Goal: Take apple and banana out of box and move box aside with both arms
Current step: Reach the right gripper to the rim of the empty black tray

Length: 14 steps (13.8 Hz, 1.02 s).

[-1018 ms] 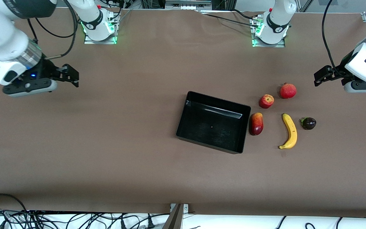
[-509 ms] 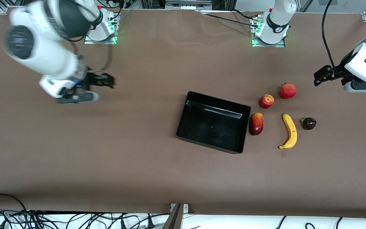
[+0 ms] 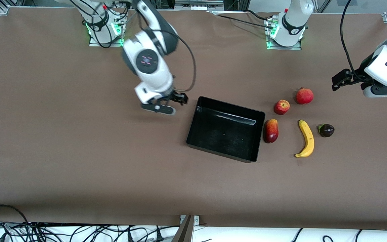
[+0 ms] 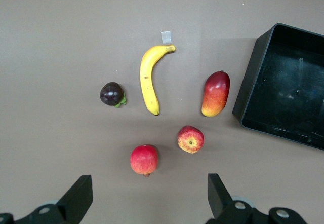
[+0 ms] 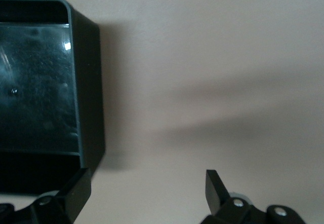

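Brown matting covers the whole table, and in the front view the box sits a little right of the frame's centre, black and already empty. Over the last second the right gripper has swept in from the frame's left edge and now hangs over the table just beside the box's wall at the right arm's end, its fingers spread wide and holding nothing. The left gripper has not moved; it waits at the right edge of the frame, also wide open and empty. The apple and the banana lie on the table to the right of the box, beside a mango, a pomegranate and a small dark fruit. So the fruit step looks done, and I judge the two-arm move of the box is starting.
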Available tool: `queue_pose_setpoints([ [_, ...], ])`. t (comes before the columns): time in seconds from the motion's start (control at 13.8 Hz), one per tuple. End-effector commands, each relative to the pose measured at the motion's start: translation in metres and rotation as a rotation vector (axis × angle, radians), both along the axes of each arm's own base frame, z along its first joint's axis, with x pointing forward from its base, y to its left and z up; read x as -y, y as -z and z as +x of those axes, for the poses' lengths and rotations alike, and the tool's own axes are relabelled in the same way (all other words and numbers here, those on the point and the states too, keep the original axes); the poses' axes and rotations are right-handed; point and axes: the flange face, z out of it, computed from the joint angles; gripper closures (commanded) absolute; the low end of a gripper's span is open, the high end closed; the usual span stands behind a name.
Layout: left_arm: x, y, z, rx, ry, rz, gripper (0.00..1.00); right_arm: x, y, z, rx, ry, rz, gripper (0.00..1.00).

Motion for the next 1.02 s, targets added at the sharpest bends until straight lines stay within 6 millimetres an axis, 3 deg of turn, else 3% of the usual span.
queue_pose_setpoints([
  [0.0,0.000,-0.007,-0.003,-0.002,0.019,-0.023,0.00,-0.045,0.036,0.002,0.022,0.062,0.000,0.01],
  [0.22,-0.001,-0.007,-0.004,0.000,0.017,-0.024,0.00,-0.075,0.059,0.017,0.043,0.100,0.018,0.02],
  [0.44,0.001,-0.008,-0.004,0.000,0.013,-0.023,0.00,-0.080,0.070,0.019,0.050,0.099,0.022,0.06],
  [0.51,0.001,-0.007,-0.003,-0.002,0.014,-0.023,0.00,-0.080,0.076,0.018,0.045,0.099,0.016,0.14],
  [0.58,0.001,-0.007,-0.004,0.000,0.017,-0.023,0.00,-0.080,0.081,0.017,0.043,0.092,0.011,0.28],
  [0.65,0.001,-0.007,-0.004,-0.002,0.017,-0.023,0.00,-0.078,0.085,0.017,0.042,0.080,0.004,0.44],
  [0.8,0.001,-0.007,-0.004,-0.002,0.011,-0.023,0.00,-0.074,0.089,0.020,0.042,0.046,0.001,0.86],
  [0.87,0.001,-0.007,-0.004,-0.002,0.010,-0.023,0.00,-0.072,0.087,0.022,0.037,0.041,-0.002,1.00],
  [0.95,0.004,-0.007,-0.003,0.000,0.016,-0.023,0.00,-0.069,0.083,0.024,0.042,0.041,-0.004,1.00],
])
